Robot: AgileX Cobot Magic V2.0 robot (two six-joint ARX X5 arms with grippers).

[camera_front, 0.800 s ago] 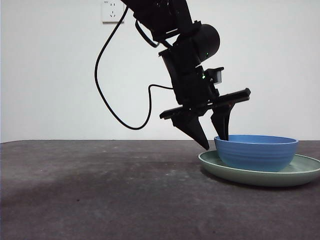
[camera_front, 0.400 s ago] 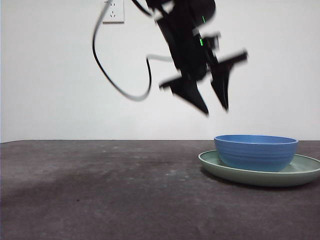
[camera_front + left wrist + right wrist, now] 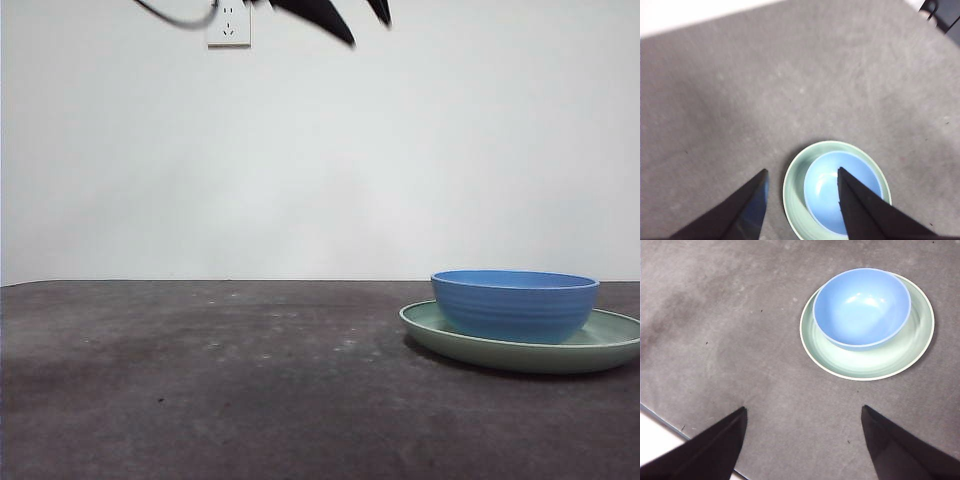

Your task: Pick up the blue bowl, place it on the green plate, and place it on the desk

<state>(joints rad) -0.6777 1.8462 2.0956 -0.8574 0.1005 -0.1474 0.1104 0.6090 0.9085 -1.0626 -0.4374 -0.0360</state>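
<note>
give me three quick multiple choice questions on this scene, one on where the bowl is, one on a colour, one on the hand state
1. Where is the blue bowl?
A. on the green plate
B. beside the plate
C. in a hand

2. What colour is the plate?
A. red
B. pale green
C. yellow

3. How is the left hand?
A. shut on the bowl
B. open, holding nothing
C. shut on the plate

Answers:
1 A, the bowl sits inside the plate's rim on the desk.
2 B, mint green in all views.
3 B, its jaws stand apart, high above the bowl.

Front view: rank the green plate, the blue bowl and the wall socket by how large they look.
1. green plate, widest
2. blue bowl, narrower but taller
3. wall socket, smallest, though it is farther from the camera and cropped
</note>
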